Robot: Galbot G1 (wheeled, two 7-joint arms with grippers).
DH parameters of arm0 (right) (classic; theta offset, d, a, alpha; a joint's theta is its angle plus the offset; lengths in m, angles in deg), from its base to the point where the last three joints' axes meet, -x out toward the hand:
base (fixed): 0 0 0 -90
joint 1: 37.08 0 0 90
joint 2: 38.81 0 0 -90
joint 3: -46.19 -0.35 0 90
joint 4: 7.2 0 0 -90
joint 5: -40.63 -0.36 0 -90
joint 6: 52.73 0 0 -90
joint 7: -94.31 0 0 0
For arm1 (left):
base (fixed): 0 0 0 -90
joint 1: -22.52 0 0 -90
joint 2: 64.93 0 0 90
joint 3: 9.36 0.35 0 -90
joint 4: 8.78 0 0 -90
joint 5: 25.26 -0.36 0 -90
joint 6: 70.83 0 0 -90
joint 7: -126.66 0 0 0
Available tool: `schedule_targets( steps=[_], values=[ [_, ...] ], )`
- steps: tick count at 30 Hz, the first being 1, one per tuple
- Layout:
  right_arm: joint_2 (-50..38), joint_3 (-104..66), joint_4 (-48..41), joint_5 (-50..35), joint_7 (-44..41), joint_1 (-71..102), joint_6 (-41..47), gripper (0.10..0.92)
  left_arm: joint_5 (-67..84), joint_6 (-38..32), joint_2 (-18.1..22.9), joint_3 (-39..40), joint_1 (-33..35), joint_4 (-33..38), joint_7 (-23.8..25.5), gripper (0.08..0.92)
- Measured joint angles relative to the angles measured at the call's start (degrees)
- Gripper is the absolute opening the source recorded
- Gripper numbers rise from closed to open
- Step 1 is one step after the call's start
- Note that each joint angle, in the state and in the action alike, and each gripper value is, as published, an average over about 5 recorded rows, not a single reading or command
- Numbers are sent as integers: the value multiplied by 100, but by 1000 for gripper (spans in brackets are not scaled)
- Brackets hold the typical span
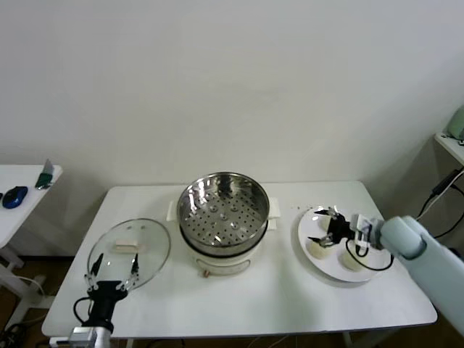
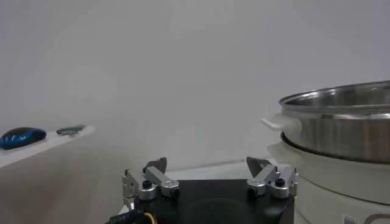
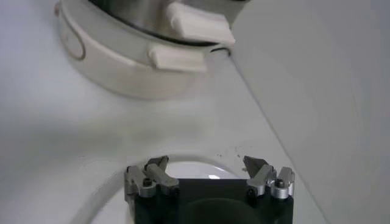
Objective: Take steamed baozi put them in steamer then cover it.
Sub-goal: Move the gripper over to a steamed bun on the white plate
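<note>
- Three buns visible on white plate [image 1: 330,274] at right of table [image 1: 290,304]: steamed baozi [image 1: 316,249] near plate's left side, another [image 1: 352,261] nearer the front, third partly behind right gripper.
- Right gripper [image 1: 324,228] low over plate's far left part, fingers [image 3: 155,173] spread wide, holding nothing.
- Steamer [image 1: 223,205] in middle of table, shiny basket on cream pot, no buns inside, no lid on.
- Cover [image 1: 129,250] flat on table, left of steamer, cream handle up.
- Left gripper [image 1: 114,271] at near edge of cover, fingers [image 2: 157,175] wide apart, gripping nothing.
- Blue thing [image 1: 14,196] on small side table [image 1: 22,217], far left.
</note>
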Motion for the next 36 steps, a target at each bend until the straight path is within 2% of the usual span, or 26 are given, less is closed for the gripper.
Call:
schedule_targets(
  steps=[7,14,27,36],
  values=[
    [73,1978,-1049,350,-868,-1969,-288,823,50,63,-12,-84,-62,4,-3,823],
    [491,3056,-2162,791,-1300,-2967,-678,823,88,137,-24,-178,-134,13,-6,823],
    [1413,3737,-3724,1302,-1558,-3420,-1139,823,169,189,-96,-315,-164,-37,-8,823],
    [1867,3778,-4348,1511,-1628,-3384,-1277,823,208,219,-124,-385,-195,-36,-4,823]
  ],
)
